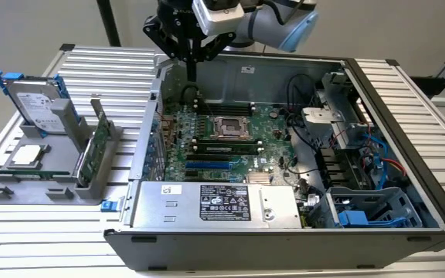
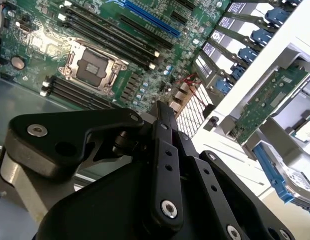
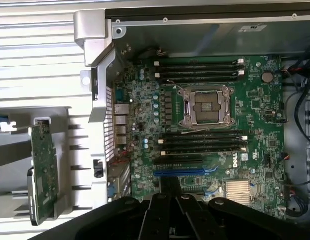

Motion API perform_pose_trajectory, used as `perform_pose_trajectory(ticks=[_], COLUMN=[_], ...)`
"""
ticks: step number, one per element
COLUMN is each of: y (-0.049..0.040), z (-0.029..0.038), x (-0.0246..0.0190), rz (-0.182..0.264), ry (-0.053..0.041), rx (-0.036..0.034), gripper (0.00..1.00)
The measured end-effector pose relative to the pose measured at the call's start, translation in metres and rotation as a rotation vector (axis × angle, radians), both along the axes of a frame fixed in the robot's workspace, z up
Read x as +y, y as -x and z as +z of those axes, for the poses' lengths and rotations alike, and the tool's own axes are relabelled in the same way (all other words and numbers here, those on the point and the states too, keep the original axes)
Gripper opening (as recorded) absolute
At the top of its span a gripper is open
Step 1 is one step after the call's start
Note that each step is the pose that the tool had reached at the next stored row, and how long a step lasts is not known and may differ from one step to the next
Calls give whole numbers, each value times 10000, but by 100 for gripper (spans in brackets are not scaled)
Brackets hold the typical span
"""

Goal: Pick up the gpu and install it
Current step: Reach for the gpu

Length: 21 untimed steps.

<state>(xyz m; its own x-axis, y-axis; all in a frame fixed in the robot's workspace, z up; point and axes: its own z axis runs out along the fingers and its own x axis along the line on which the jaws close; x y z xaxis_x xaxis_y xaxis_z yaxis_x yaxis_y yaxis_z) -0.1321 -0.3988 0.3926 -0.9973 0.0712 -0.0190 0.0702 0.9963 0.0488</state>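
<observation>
Green gpu [image 1: 91, 152] stands on edge in the grey holder [image 1: 21, 194] at the exterior view's left, outside the open pc case [image 1: 284, 255], w/ a silver hard drive [image 1: 39, 104] just beside it. Gripper [image 1: 192, 68] hangs over the case's far corner, well apart from the gpu, fingers pressed together w/ nothing btwn them

Second wrist view: gripper [image 2: 164, 112] tips closed above the motherboard [image 2: 139, 90]; gpu [image 2: 267, 102] sits in its holder beyond the case wall

First wrist view: gpu [image 3: 43, 170] upright in the holder, outside the case; gripper [image 3: 171, 186] over the board, empty
</observation>
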Motion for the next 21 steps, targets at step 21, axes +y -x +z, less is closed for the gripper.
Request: perform_pose_trajectory(ticks=[21], y=[289], z=[0], x=[1], rz=[0], ry=[0], rx=[0], gripper=[0])
